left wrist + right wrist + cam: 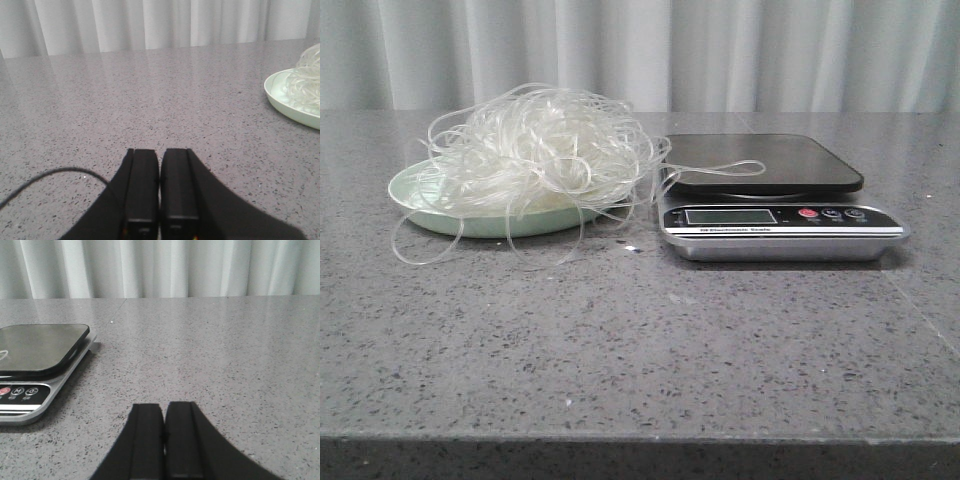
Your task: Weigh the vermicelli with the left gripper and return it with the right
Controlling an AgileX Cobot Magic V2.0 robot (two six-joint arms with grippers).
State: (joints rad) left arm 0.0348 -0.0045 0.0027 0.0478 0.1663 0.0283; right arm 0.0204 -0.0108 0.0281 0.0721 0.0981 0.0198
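The vermicelli (535, 155) sits heaped on a pale green plate (415, 205) on the left half of the grey speckled counter (640, 340), a loose translucent tangle about as wide as the plate itself. Stray loops spill over the plate's rim onto the counter in front, and one long loop reaches to the right and lies across the near left part of the dark weighing platform of the kitchen scale (775, 200). The scale stands just beside the plate on its right, its silver body facing forward with a small display and a red button among darker ones. Pale pleated curtains (640, 50) hang behind the counter. Neither arm appears in the front view. In the left wrist view, the left gripper (160, 187) hovers low over bare counter with its black jaws pressed together and nothing between them; the plate's edge (280, 97) with some noodle strands shows well off to one side, and a thin dark cable (45, 175) curves across the counter near the gripper. In the right wrist view, the right gripper (164, 435) likewise has its jaws closed against each other and holds nothing, with the scale (42, 360) near it on the counter.
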